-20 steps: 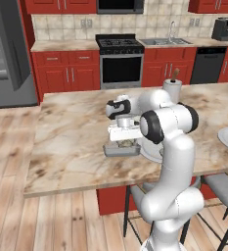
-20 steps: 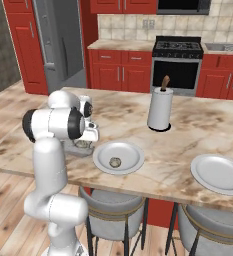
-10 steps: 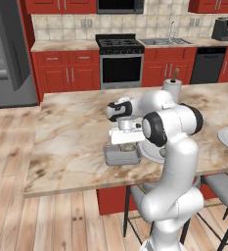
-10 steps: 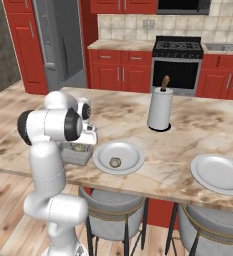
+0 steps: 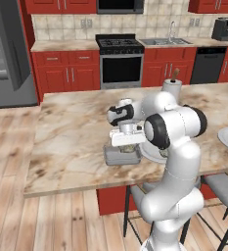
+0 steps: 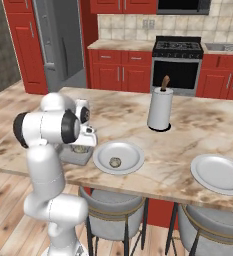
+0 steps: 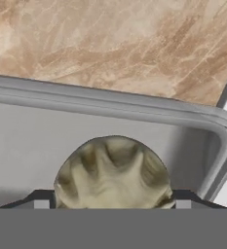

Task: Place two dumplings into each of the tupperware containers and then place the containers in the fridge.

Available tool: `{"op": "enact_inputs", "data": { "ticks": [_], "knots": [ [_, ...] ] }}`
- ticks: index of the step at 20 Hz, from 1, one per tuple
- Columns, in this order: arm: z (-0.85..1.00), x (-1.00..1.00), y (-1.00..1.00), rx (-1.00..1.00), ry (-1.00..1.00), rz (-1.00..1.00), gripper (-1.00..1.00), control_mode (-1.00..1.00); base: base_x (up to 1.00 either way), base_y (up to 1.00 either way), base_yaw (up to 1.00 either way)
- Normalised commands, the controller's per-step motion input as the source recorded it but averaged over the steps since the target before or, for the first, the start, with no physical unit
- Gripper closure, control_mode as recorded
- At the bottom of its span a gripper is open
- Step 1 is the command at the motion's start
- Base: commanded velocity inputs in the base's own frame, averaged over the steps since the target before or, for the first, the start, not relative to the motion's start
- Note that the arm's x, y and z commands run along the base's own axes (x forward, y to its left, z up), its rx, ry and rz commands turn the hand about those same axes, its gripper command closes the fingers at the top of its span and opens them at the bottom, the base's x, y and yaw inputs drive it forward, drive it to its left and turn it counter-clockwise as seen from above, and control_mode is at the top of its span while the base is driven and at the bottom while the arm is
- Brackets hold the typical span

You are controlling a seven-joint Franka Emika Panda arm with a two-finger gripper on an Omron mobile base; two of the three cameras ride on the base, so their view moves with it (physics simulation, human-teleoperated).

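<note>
While the gripper (image 7: 113, 204) hangs low over the container (image 5: 122, 155) near the counter's front edge, jaws spread, a dumpling (image 7: 113, 172) sits between the tips; another (image 6: 115, 162) lies on the plate (image 6: 119, 156).

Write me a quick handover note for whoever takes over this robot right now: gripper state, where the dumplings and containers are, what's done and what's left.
Gripper: low over the tupperware container at the counter's near edge, jaws either side of a dumpling; grip or release unclear.
One more dumpling lies on the nearer white plate.
Second plate holds nothing.
Fridge stands across the room.
Left: fill the container count, then move the containers to the fridge.
</note>
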Motion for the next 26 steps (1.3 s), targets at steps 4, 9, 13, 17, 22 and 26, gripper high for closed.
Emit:
{"op": "enact_inputs", "data": {
  "ticks": [4,9,13,17,22,26],
  "knots": [
    [-0.18,-0.25,0.0,0.0,-0.1,0.0,1.0,-1.0,0.0,0.0,0.0],
    [-0.02,-0.25,0.0,0.0,-0.02,0.0,1.0,-1.0,0.0,0.0,0.0],
    [0.0,-0.02,0.0,0.0,0.0,0.0,-1.0,-1.0,0.0,0.0,0.0],
    [0.17,0.0,0.0,0.0,-0.03,0.0,-1.0,-1.0,0.0,0.0,0.0],
    [0.44,0.0,-0.01,0.0,0.03,0.0,-1.0,-1.0,0.0,0.0,0.0],
    [0.62,0.0,-0.22,0.0,0.03,0.0,-1.0,-1.0,0.0,0.0,0.0]
  ]
}}
